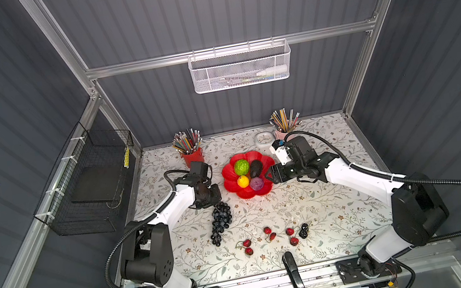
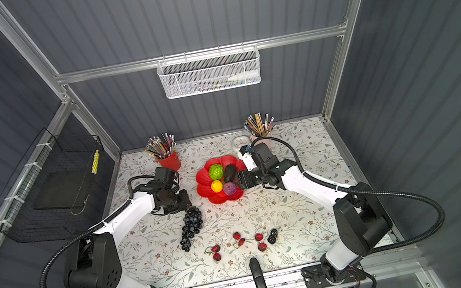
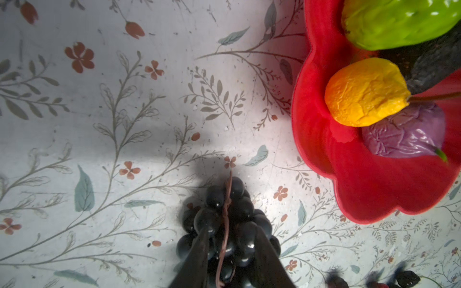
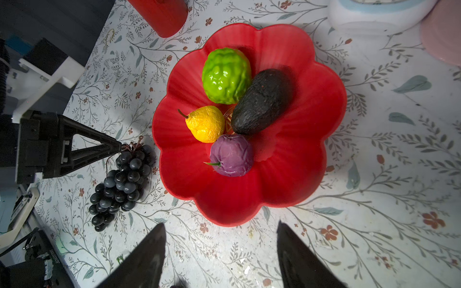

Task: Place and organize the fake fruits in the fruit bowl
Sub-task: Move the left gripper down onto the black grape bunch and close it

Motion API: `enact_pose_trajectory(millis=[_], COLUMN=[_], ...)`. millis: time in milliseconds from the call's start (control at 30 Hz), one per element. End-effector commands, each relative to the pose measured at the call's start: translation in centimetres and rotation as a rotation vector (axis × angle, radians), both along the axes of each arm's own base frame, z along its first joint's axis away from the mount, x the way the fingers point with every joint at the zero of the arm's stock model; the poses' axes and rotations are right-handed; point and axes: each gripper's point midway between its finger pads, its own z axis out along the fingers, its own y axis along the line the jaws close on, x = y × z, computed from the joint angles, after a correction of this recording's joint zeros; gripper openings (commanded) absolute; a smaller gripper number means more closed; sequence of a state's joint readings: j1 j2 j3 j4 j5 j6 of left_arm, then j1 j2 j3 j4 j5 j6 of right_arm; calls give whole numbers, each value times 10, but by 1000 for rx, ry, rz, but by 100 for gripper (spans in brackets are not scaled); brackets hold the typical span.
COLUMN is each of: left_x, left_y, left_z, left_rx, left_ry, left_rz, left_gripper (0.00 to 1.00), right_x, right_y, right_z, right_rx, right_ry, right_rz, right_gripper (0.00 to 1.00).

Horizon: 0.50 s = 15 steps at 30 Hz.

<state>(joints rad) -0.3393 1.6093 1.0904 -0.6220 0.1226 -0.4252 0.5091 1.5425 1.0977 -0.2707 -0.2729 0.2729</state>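
Note:
The red flower-shaped fruit bowl [image 1: 230, 180] [image 4: 299, 174] holds a bumpy green ball [image 1: 241, 167], a dark avocado [image 1: 256, 168], a yellow pear [image 1: 242, 181] and a purple fruit [image 1: 256, 183]. A dark grape bunch [image 1: 220, 222] [image 3: 214, 197] lies on the table left of the bowl. My left gripper [image 3: 230, 232] is part open at its stem end, a finger against the grapes on each side. My right gripper [image 4: 220, 224] [image 1: 268, 175] stands open at the bowl's right rim with nothing in it. Red cherries [image 1: 245, 246] [image 1: 269, 233] [image 1: 292, 235] and a tiny black cluster [image 1: 303, 230] lie nearer the front.
A red pencil cup [image 1: 192, 156] stands behind the left arm. A pink pencil cup [image 1: 282, 134] and a small white clock [image 1: 262, 140] stand behind the bowl. A black tool [image 1: 291, 268] lies at the front edge. A black wire basket [image 1: 93, 188] hangs on the left wall.

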Motion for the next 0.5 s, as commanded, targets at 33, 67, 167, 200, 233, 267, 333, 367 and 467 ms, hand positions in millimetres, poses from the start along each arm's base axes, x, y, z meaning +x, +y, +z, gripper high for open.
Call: enact_pose_trajectory(millis=[33, 67, 167, 200, 233, 267, 333, 367, 467], left_x=[-5, -6, -6, -6, -6, -7, -7, -8, -9], left_y=[-3, -3, -1, -1, -1, 0, 0, 0, 1], left_z=[-9, -10, -14, -15, -17, -18, -19, -20, -19], left_rx=[-20, -17, -1, 0, 1, 3, 5, 6, 3], left_ry=[36, 42, 59, 62, 66, 71, 74, 76, 78], left_rz=[-19, -20, -16, -17, -17, -16, -14, -13, -5], left_gripper=[30, 29, 24, 23, 22, 22, 20, 20, 19], right_x=[-1, -1, -2, -2, -2, -2, -2, -3, -3], right_y=[1, 1, 1, 1, 1, 1, 1, 1, 1], right_z=[-5, -5, -8, -8, -9, -9, -9, -10, -11], right_rx=[-12, -13, -10, -9, -10, -10, -10, -10, -10], right_ry=[19, 18, 23, 23, 25, 26, 26, 27, 25], right_rz=[0, -1, 1, 1, 0, 1, 0, 0, 0], right_gripper=[70, 70, 70, 70, 70, 70, 70, 70, 71])
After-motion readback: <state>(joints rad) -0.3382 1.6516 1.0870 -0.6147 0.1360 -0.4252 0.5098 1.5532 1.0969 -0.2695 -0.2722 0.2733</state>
